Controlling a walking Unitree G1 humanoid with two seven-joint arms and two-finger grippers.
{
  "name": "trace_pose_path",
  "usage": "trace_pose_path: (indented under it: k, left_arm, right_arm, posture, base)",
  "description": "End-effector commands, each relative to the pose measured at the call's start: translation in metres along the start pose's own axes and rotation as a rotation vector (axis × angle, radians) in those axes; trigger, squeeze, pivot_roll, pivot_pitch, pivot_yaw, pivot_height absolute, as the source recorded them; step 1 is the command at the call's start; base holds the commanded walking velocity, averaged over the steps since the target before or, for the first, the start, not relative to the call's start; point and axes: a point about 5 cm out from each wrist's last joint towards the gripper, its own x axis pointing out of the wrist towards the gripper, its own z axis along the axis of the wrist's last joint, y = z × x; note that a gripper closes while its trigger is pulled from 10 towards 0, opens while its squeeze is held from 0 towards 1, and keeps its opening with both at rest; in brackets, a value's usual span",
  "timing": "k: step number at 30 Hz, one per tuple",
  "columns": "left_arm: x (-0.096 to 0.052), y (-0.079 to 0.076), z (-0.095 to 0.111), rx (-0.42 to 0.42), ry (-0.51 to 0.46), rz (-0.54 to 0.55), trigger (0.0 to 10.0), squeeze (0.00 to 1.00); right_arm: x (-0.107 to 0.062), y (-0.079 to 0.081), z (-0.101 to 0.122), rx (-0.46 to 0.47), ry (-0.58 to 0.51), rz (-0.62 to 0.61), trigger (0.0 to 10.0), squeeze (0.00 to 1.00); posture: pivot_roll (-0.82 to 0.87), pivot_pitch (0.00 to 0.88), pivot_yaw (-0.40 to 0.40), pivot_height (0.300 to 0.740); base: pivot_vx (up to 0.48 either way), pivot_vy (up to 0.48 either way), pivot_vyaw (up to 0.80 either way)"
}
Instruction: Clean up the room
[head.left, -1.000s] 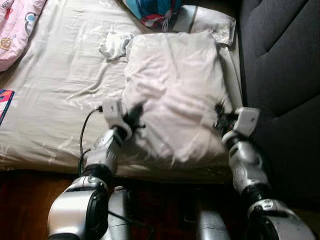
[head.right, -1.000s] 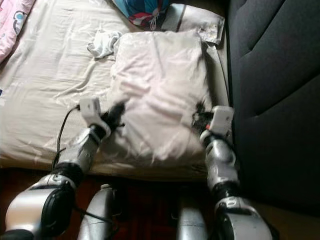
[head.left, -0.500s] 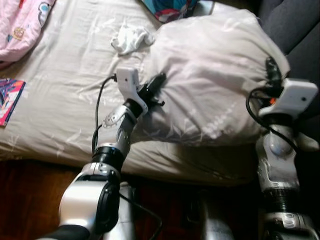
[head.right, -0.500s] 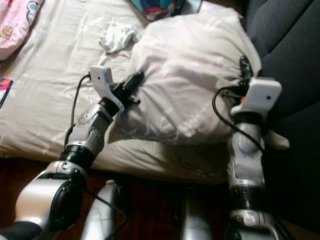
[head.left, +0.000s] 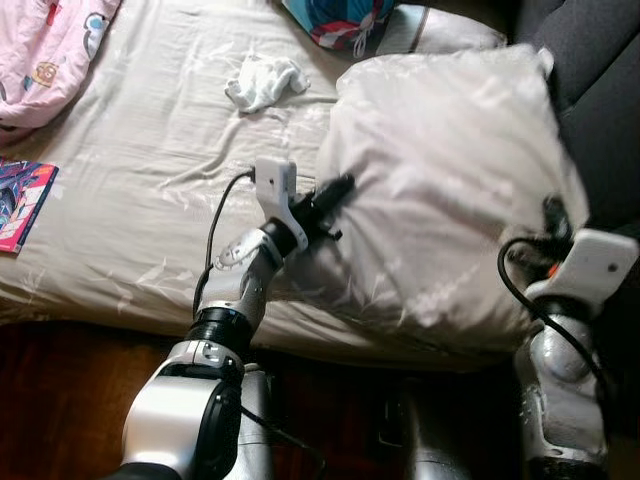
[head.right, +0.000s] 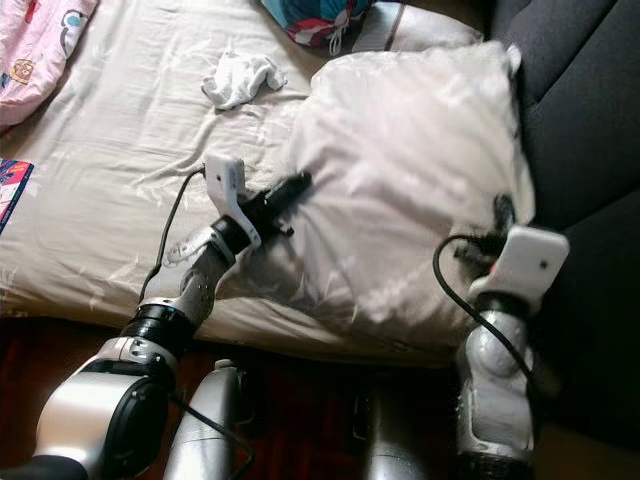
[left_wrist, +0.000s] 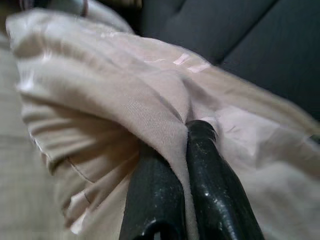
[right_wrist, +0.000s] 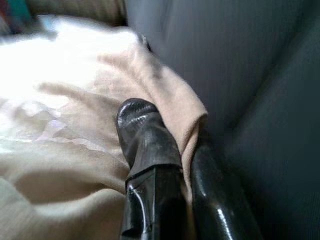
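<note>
A large off-white pillow is lifted off the bed and tilted, held at both side edges. My left gripper is shut on its left edge; in the left wrist view the pillow fabric is pinched between the two black fingers. At the pillow's right edge, close to the dark sofa, my right gripper is shut on the cloth. The right wrist view shows the pillow's fabric folded between the fingers.
A crumpled white cloth lies on the sheet to the left of the pillow. A blue patterned bundle and a second pillow sit at the head end. A pink blanket and a colourful book lie at the left.
The pillow has been raised from lying flat on the bed, then swung a little rightward with both grippers holding its edges. The camera has also shifted.
</note>
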Motion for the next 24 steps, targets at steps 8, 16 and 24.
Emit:
trace_pose_path:
  k: [8, 16, 24]
  left_arm:
    - [-0.016, 0.018, 0.0, -0.022, -0.016, 0.103, 10.0, 0.0]
    - [-0.014, 0.017, -0.001, -0.049, -0.008, 0.103, 10.0, 0.0]
    - [-0.018, 0.015, -0.01, -0.076, 0.014, 0.079, 10.0, 0.0]
  right_arm:
    - [0.006, -0.058, -0.022, 0.016, 0.092, -0.269, 10.0, 0.0]
    - [0.023, -0.07, -0.007, -0.002, 0.03, -0.307, 10.0, 0.0]
    - [0.032, -0.07, 0.005, -0.059, -0.024, -0.299, 10.0, 0.0]
  posture:
    - [-0.13, 0.382, 0.023, 0.662]
    - [-0.12, 0.384, 0.024, 0.662]
    - [-0.13, 0.388, 0.023, 0.662]
  base:
    - [0.0, 0.0, 0.0]
    - [0.0, 0.0, 0.0]
    - [0.0, 0.0, 0.0]
